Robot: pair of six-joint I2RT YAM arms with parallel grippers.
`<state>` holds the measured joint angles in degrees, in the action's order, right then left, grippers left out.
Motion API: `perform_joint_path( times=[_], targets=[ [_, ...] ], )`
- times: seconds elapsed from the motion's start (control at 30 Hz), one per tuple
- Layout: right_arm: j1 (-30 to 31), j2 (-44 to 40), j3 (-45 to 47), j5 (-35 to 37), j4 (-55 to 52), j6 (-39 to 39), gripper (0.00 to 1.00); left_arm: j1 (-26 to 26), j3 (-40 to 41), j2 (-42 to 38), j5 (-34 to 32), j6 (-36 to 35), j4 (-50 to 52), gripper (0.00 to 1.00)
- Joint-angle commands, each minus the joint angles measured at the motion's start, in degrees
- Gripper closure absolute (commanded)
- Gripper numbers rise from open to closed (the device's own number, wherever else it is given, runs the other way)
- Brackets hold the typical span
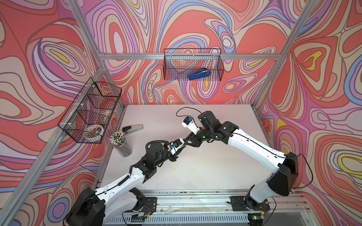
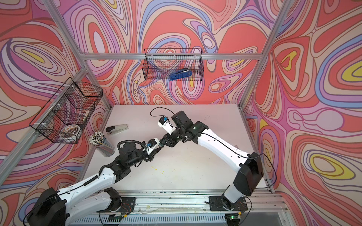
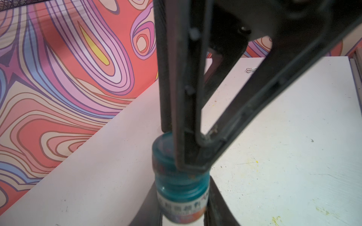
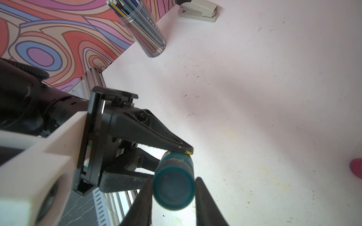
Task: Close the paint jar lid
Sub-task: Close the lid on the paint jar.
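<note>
Teal paint jar (image 3: 181, 205) hangs over the bench (image 1: 215, 172), left jaws clamped round its labelled body, right jaws pinching the lid (image 4: 173, 190), long axis running straight between them

The white surface (image 1: 225, 172) is carrying a grey stapler (image 1: 132, 129), lying near its far left corner. A clear tub of pencils (image 1: 123, 146) is standing just beside it, and yellow paint flecks (image 1: 172, 168) are showing nearer the middle.
</note>
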<state>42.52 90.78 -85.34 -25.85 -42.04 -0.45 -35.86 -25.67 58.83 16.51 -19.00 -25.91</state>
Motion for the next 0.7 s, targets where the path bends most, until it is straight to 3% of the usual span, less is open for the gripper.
perform_joint_path(
  times=[0.0, 0.17, 0.5, 0.67],
  targets=[
    [2.0, 1.0, 1.4, -3.0, -1.8, -0.4, 0.73, 0.1, -3.4, -0.3, 0.8, -0.8, -4.9, 0.73],
    [2.4, 1.8, 2.6, -6.7, 2.7, 4.9, 0.73, 0.1, -2.5, -0.9, -1.7, -1.0, -8.7, 0.72],
    [4.6, 6.1, 5.3, -2.8, 9.9, 20.0, 0.74, 0.1, -2.3, -1.0, -13.7, -4.1, -16.8, 0.72],
    [6.8, 10.4, 2.7, 2.9, 6.7, 24.2, 0.75, 0.1, -3.4, 0.1, -14.0, -5.6, -16.3, 0.72]
  ],
)
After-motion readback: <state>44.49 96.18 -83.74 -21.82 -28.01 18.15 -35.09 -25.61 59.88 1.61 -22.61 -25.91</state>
